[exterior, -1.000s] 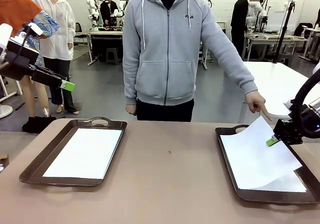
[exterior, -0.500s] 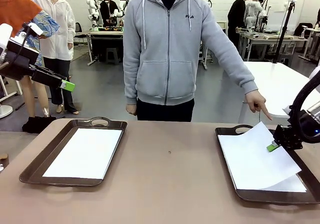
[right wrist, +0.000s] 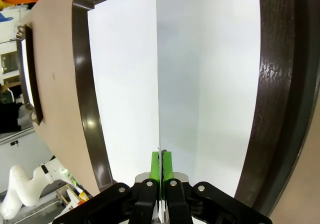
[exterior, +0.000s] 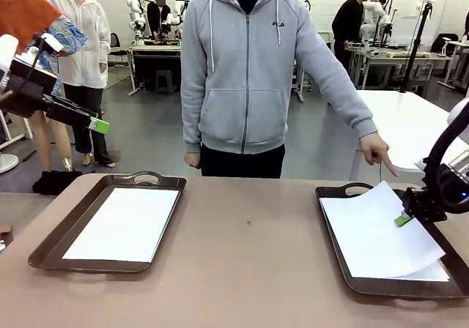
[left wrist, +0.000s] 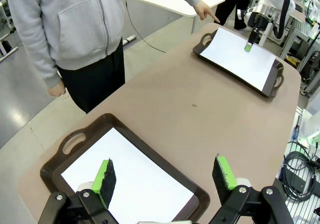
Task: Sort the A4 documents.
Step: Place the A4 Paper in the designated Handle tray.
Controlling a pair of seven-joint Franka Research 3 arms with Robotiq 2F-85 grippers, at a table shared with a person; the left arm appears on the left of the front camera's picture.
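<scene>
My right gripper (exterior: 401,219) is closed on the right-hand edge of the top sheet (exterior: 377,233), its two green pads (right wrist: 161,166) pressed flat together with the paper's edge running up between them. The pinched edge stands raised off the right tray (exterior: 333,241); the rest of the sheet slopes down toward the tray floor, and a second sheet (exterior: 432,273) shows from under it at the near right corner. The right tray sits at the right of the table (exterior: 242,262), toward the far side.

Handling, as I judge it: the paper is very light, thin and limp. It bows under its own weight, will flutter or fold if carried fast, and creases easily. An edge pinch such as this one is the only practical hold, since a flat sheet offers no thickness to grasp. The sheets may also cling together, so that the lower one drags along.

My left gripper (left wrist: 166,176) hangs with its jaws wide apart and nothing between them, high above the left tray (exterior: 73,225). That tray lies at the left of the table with one sheet (exterior: 126,222) flat on its floor.

At the far side stands a person in a grey hoodie, whose pointing hand (exterior: 377,152) is held just beyond the far rim of the right tray.
</scene>
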